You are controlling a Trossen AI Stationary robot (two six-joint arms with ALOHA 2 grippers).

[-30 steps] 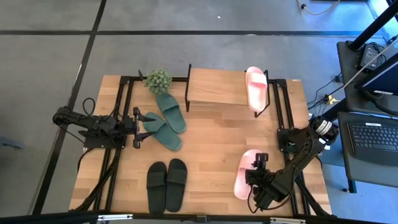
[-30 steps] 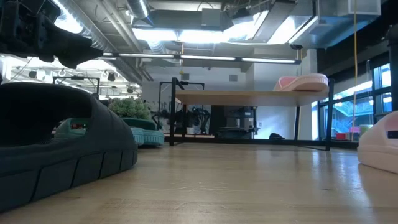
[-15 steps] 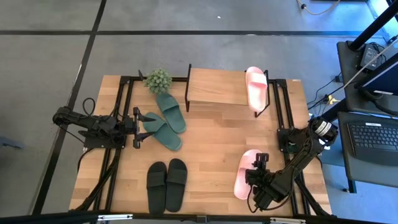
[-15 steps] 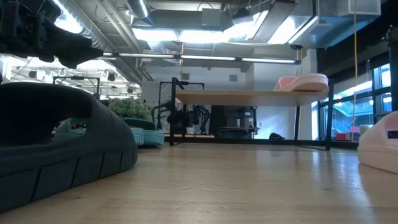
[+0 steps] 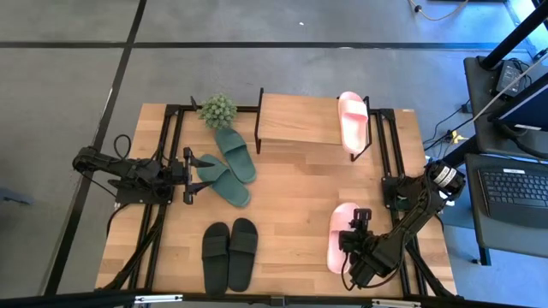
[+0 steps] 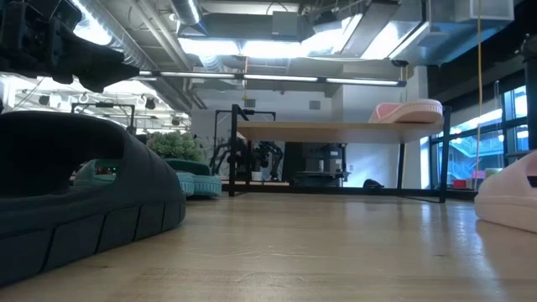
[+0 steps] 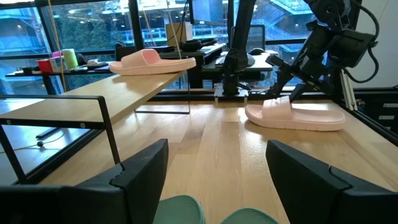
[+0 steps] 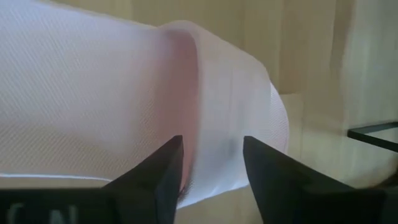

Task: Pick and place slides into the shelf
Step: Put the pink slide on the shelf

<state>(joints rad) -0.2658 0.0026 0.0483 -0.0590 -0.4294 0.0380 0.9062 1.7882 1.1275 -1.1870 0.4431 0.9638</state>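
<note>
The step in hand is the pickup of the second pink slide [image 5: 341,235], which lies on the tabletop [image 5: 291,205] near its right front corner. The right claw [image 5: 354,242] sits at the slide's strap, its fingers [image 8: 163,168] straddling the strap edge with a gap between them; a firm grip is not confirmed. The other pink slide [image 5: 351,120] already rests on the shelf [image 5: 295,120] at the far edge.

The next move calls for closing fully on the strap, lifting clear, and carrying the slide to the shelf top beside its mate.

The left claw [image 5: 190,175] waits open just beside the green slides [image 5: 227,167] (the black slides [image 5: 229,252] lie untouched near the front edge).

Compared with one second earlier, the pink slide has shifted and turned slightly, and the right claw has narrowed on it.
</note>
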